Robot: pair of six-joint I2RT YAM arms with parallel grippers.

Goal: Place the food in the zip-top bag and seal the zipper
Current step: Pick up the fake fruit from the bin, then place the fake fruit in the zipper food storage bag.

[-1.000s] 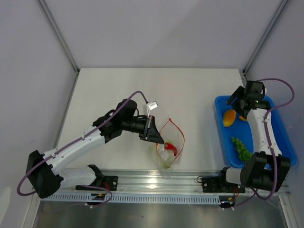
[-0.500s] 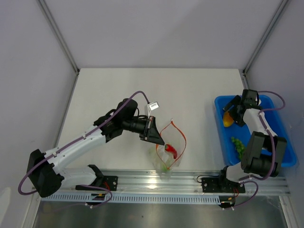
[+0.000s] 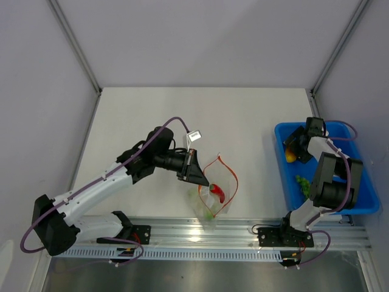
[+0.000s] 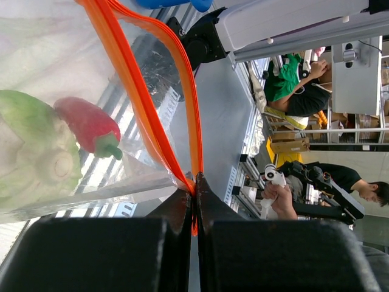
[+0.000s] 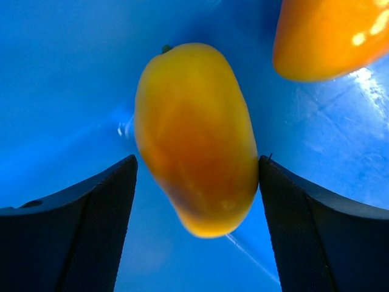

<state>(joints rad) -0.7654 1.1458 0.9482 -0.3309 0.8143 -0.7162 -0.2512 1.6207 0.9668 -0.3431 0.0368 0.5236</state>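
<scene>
My left gripper (image 3: 201, 177) is shut on the orange-red zipper (image 3: 228, 167) at a corner of the clear zip-top bag (image 3: 214, 201) and holds its mouth open. In the left wrist view the gripper (image 4: 194, 190) pinches the zipper (image 4: 148, 100). A red chili pepper (image 4: 85, 121) and a white-and-pale-green vegetable (image 4: 33, 161) lie inside the bag. My right gripper (image 3: 294, 148) is open and low in the blue bin. In the right wrist view the gripper (image 5: 197, 167) straddles an orange-yellow fruit (image 5: 194, 137), whose right side sits against the right finger. The green bumpy bunch (image 3: 302, 185) lies nearer in the bin.
The blue plastic bin (image 3: 358, 182) stands at the table's right edge, and its floor fills the right wrist view (image 5: 61, 91). A second orange piece (image 5: 328, 36) lies beside the fruit. A metal rail (image 3: 182, 228) runs along the near edge below the bag.
My right gripper has come down from the bin's back corner and now sits low around the orange-yellow fruit. My left gripper has kept its hold on the zipper, nearly still.
</scene>
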